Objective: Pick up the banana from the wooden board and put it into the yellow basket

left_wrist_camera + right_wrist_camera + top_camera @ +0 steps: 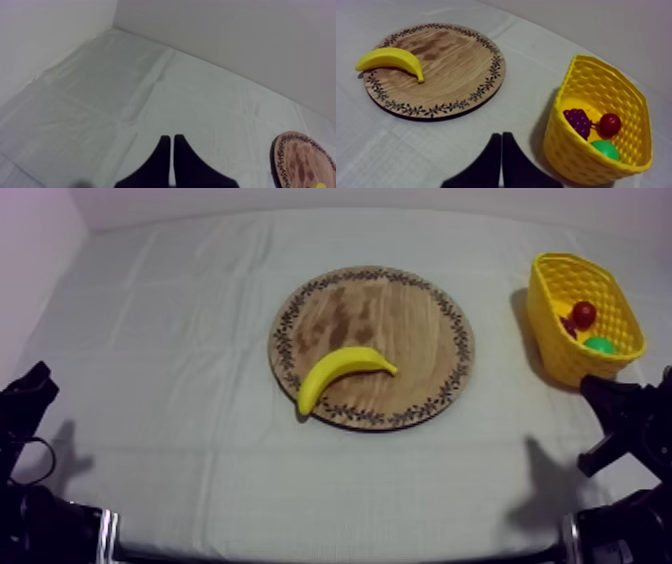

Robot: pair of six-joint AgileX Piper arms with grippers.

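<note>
1. The yellow basket (552, 308) stands on the right side of the table, close to the table's edge. Its walls are full of little holes.
2. Three toys lie close together at the bottom of the basket: a small red fruit (610, 124), a bunch of grapes (578, 122) and a round green fruit (605, 149).
3. The round wooden board (400, 323) lies flat in the middle of the table. A dark leafy pattern runs round its rim.
4. The banana (340, 374) lies on the board, on the near left part. One end reaches the patterned rim. It is well apart from the basket and nothing is touching it.
5. My left gripper (172, 138) sits low at the left side, over the cloth. Its two black fingers are pressed together and hold nothing. The board's rim is off to one side of it.
6. My right gripper (501, 135) sits low at the right side, just in front of the basket. Its fingers are pressed together too and hold nothing.
7. The grey-white cloth (170, 338) covers the whole table and has soft fold lines. Pale walls (225, 35) stand behind the table and at its left.
8. A strip of bare cloth lies between the board and the basket. There is wide bare cloth to the left of the board and in front of it.
</note>
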